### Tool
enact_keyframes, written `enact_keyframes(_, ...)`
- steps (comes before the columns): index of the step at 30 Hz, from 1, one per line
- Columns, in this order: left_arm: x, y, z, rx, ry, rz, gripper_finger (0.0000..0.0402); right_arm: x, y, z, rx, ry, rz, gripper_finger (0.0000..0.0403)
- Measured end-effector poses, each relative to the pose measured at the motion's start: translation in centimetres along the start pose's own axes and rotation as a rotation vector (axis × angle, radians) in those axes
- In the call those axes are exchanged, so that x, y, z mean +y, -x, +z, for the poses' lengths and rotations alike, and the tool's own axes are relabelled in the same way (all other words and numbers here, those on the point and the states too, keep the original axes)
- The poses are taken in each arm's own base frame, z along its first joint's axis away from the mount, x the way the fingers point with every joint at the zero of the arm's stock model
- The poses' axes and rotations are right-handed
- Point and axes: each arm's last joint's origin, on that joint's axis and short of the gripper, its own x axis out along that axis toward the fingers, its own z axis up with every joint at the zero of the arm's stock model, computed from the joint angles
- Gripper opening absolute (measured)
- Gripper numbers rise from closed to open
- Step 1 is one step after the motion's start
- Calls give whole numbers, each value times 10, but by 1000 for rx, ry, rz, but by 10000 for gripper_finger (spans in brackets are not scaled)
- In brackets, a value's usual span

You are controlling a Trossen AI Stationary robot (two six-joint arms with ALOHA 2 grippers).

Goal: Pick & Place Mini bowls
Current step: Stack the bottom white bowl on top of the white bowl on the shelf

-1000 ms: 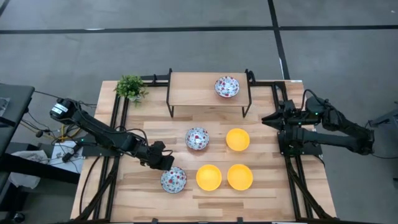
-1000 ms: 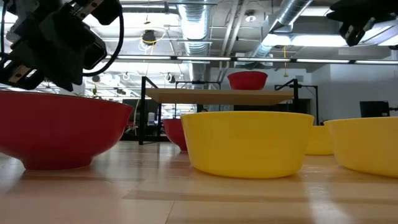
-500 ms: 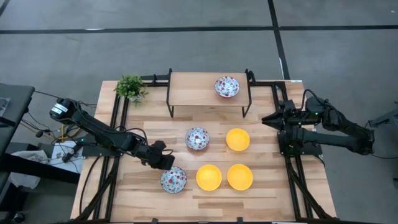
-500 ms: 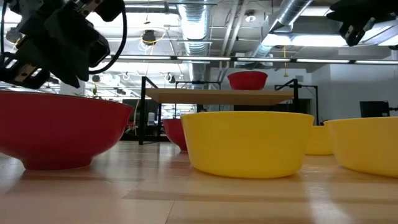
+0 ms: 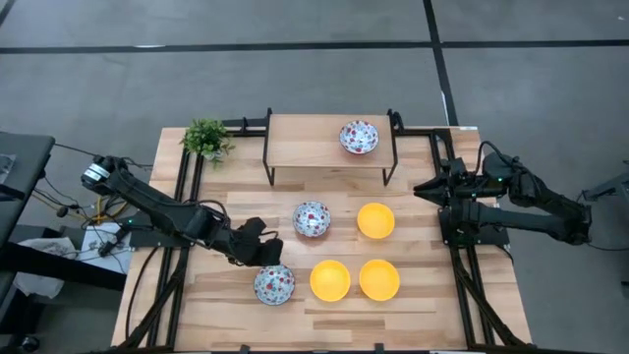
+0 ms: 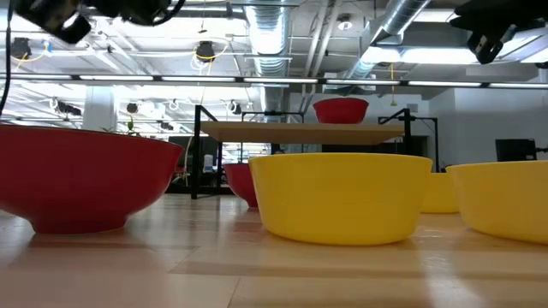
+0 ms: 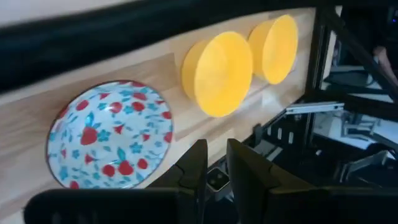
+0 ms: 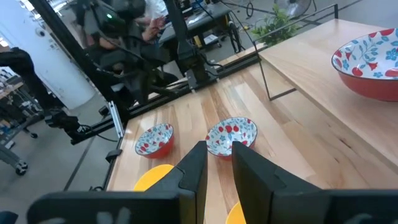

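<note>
From above, the left pincer [image 5: 263, 249] hovers just beside the rim of a floral mini bowl [image 5: 274, 284] at the bench's [image 5: 236, 305] near edge, with two yellow mini bowls [image 5: 330, 280] in a row beyond it. A second floral bowl [image 5: 312, 218] and a third yellow one [image 5: 375, 220] lie past the pincer, and another floral bowl [image 5: 359, 137] sits on the raised shelf [image 5: 305, 147]. The right pincer [image 5: 421, 190] waits well apart at the bench's side.

At bench height, that bowl's outside is glossy red [image 6: 81, 184].

The left wrist view shows its fingers [image 7: 194, 168] nearly together, empty, the patterned interior beside them. The glossy rim looks likely to slip or tip if pinched off-centre.

The right wrist view shows fingers [image 8: 198, 163] close together, empty.
</note>
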Motion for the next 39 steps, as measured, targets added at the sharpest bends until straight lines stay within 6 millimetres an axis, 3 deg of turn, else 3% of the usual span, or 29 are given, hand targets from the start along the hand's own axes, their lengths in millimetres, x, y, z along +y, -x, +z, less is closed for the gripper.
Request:
enact_keyframes(3,-7,-4,-1,-34,-7,117,61,0,0,0,0,0,0,64)
enact_keyframes(9,19,-24,-4,71,35,497,61,0,0,0,1,8,-1,64)
enact_keyframes(31,21,-35,-4,30,13,517,62,0,0,0,1,0,-1,64)
enact_keyframes(39,26,-36,-7,60,9,533,118,0,0,0,1,-1,-1,64)
